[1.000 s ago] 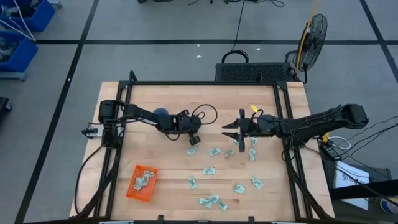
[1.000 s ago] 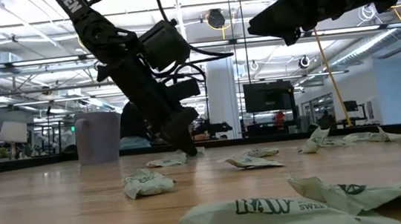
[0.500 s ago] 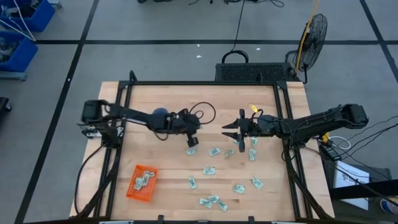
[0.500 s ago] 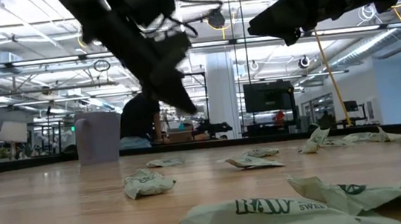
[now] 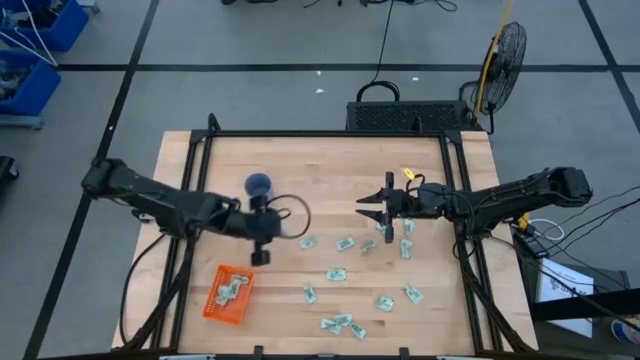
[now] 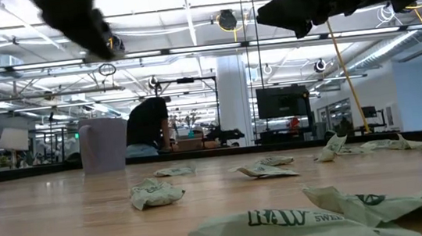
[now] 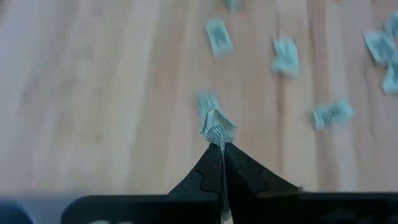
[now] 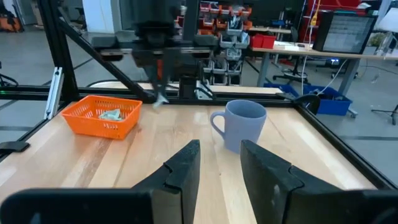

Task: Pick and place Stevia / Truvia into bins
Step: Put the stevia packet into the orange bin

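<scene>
1. The left gripper (image 7: 221, 148) is pinched closed on one sachet (image 7: 216, 127), above the counter (image 5: 290, 160) near the orange basket (image 5: 229, 294).
2. The right gripper (image 8: 219, 162) hangs open mid-counter, beyond the blue cup (image 5: 259, 184).
3. More sachets (image 5: 342, 272) lie scattered. They look light, thin and crumple-prone; probably best pinched at an edge.
</scene>
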Available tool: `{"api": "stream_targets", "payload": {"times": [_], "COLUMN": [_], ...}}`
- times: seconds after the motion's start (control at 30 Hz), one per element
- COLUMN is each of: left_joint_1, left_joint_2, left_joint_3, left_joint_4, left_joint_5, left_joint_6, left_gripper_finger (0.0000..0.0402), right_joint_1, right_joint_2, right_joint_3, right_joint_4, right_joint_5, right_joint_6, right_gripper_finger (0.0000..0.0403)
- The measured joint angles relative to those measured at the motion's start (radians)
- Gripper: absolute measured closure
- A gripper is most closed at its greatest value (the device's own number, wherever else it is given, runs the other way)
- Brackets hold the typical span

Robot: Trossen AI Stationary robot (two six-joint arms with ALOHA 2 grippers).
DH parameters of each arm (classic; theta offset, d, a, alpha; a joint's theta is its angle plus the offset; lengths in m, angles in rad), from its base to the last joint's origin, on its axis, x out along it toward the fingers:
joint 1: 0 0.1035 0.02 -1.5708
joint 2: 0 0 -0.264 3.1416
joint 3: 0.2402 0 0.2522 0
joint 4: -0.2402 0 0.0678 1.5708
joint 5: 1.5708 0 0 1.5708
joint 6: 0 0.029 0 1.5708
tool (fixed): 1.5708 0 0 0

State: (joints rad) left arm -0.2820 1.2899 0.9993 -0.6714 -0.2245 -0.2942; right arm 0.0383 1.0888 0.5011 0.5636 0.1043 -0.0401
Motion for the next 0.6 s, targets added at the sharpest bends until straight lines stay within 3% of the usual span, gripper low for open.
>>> {"api": "stream_targets", "payload": {"times": [0.27,0.43,0.6], "left_joint_1": [-0.211,-0.338,-0.446], "left_joint_2": [-0.009,-0.001,0.000], "left_joint_3": [0.000,0.000,0.000], "left_joint_4": [-0.279,-0.302,-0.300], "left_joint_5": [0.098,0.205,0.216], "left_joint_6": [-0.499,-0.823,-1.141], "left_gripper_finger": [0.0383,0.0392,0.0373], "right_joint_1": [0.000,0.000,0.000], "right_joint_2": [0.000,0.000,0.000], "right_joint_3": [0.000,0.000,0.000], "right_joint_4": [0.000,-0.013,-0.018], "right_joint_5": [0.000,0.000,0.000], "right_joint_6": [0.000,0.001,0.001], "right_gripper_finger": [0.0293,0.0293,0.0293]}}
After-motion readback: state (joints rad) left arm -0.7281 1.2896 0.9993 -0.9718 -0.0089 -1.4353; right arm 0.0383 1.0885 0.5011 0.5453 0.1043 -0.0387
